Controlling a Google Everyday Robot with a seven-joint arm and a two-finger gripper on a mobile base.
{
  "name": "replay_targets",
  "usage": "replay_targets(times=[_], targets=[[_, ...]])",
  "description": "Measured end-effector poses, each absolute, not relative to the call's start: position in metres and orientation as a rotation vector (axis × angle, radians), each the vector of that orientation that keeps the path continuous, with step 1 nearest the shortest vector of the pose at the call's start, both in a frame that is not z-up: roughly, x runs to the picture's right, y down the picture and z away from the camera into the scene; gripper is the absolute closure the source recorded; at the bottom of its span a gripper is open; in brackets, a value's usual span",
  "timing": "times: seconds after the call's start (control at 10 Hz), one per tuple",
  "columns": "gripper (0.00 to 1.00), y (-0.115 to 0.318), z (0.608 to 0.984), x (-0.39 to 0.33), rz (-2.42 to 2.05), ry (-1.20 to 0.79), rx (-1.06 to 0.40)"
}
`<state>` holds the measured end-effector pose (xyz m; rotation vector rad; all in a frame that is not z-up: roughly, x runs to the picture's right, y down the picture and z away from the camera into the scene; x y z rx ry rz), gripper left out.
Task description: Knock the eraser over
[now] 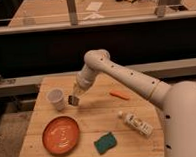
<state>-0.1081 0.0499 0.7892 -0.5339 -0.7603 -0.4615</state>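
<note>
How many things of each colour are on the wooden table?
White: 2 (paper cup, bottle)
Orange: 2 (plate, carrot)
Green: 1 (sponge)
Dark: 1 (eraser, at the gripper beside the cup)
Total: 6

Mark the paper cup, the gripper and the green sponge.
paper cup (56, 99): camera view, side wall.
gripper (74, 99): camera view, its tip, just right of the paper cup.
green sponge (105, 142): camera view, top face.
</note>
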Motion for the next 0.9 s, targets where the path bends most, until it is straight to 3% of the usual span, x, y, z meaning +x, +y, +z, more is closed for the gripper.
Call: replay_targets(times=[0.9], targets=[[0.93, 0.0453, 0.7940, -0.1168, -0.486, -0.779, -0.527]])
